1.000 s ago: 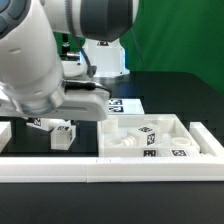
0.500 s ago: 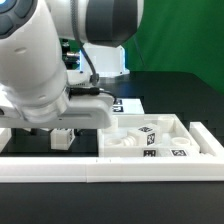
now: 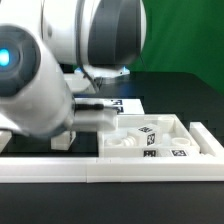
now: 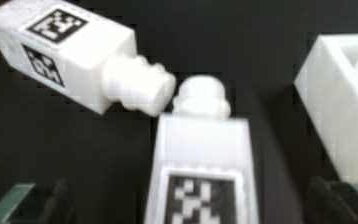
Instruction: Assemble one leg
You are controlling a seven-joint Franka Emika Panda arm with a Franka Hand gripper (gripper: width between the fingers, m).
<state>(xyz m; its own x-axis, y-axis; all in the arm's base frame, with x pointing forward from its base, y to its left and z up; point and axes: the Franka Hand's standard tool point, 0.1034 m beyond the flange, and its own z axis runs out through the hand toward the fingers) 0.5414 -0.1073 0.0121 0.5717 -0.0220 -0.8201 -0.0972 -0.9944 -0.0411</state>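
Observation:
In the wrist view two white oblong legs lie on the black table. One leg (image 4: pixel 201 165) lies between my open gripper (image 4: pixel 190 203), its square tag facing up and its round peg end pointing away. The dark fingertips (image 4: pixel 34 203) stand on either side of it, apart from its sides. The second leg (image 4: pixel 73 55) lies tilted just beyond, its peg end almost touching the first leg's peg. In the exterior view the arm hides the gripper and most of the legs; only a corner of one leg (image 3: pixel 62 143) shows.
A large white tray-shaped part (image 3: pixel 195 138) with raised walls holds several tagged pieces at the exterior view's right; its edge shows in the wrist view (image 4: pixel 345 90). The marker board (image 3: pixel 127 103) lies behind it. A long white rail (image 3: pixel 110 172) runs along the front.
The arm has swung toward the camera and down, now covering the legs at the exterior view's left that showed before. The tray part has not moved.

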